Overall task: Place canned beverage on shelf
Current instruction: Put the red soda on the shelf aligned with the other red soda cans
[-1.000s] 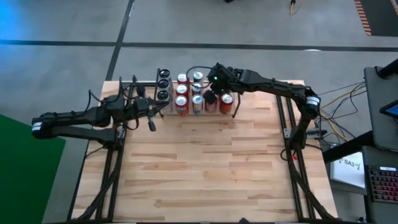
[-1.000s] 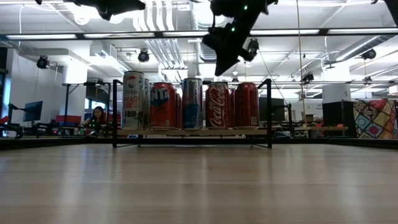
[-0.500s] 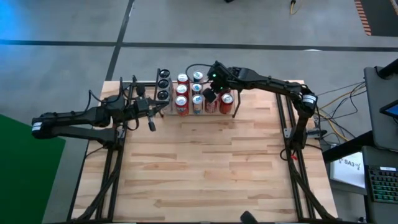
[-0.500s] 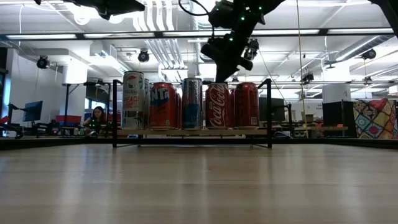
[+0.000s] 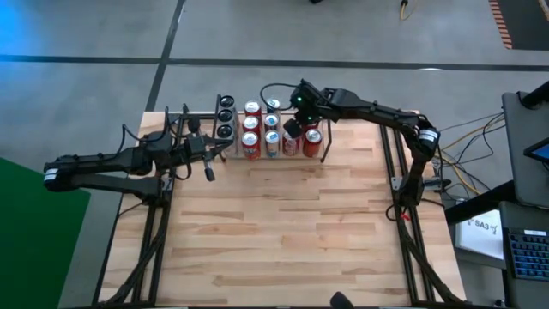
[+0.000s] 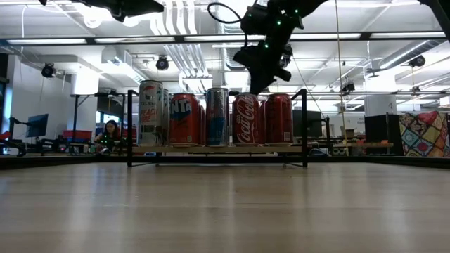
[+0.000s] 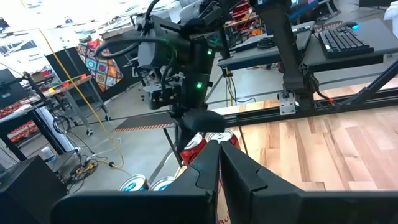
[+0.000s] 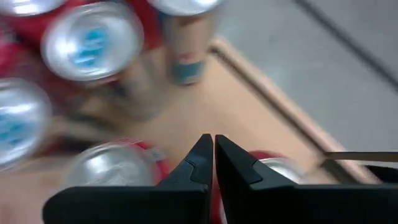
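I judge placing finished: the cans [image 6: 214, 117] stand in rows on the shelf [image 6: 216, 150] at the table's far edge. My right gripper [image 6: 261, 83] hangs above them, fingers together, empty; no retreat yet. Left gripper [image 5: 208, 172] waits alongside, fingers together. One red can [image 6: 245, 118] reads Coca-Cola.

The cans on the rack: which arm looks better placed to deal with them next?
Probably the right. Its gripper, jaws shut and empty, hangs directly over the cans on the shelf; the left gripper waits off to the side.

Grey concrete floor [image 5: 343, 34], white ceiling pipes [image 6: 184, 21], cluttered desks [image 7: 323, 46], seated person [image 6: 110, 131].
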Motion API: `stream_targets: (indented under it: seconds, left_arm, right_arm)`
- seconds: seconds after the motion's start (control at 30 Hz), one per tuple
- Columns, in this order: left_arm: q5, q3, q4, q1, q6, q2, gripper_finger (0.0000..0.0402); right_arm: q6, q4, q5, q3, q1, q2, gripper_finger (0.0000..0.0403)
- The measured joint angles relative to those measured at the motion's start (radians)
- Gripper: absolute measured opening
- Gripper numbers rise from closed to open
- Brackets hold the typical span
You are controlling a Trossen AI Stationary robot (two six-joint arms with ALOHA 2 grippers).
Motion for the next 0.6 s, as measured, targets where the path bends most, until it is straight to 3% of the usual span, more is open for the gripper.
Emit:
stream_targets:
  seconds: [0.1, 0.6]
  left_arm:
    - [0.000, 0.000, 0.000, 0.000, 0.008, 0.000, 0.0000]
    - [0.000, 0.000, -0.001, 0.000, 0.011, 0.000, 0.0000]
  right_arm:
    - [0.008, 0.000, -0.083, 0.000, 0.011, 0.000, 0.0009]
    - [0.029, 0.003, -0.090, 0.000, 0.054, 0.000, 0.0009]
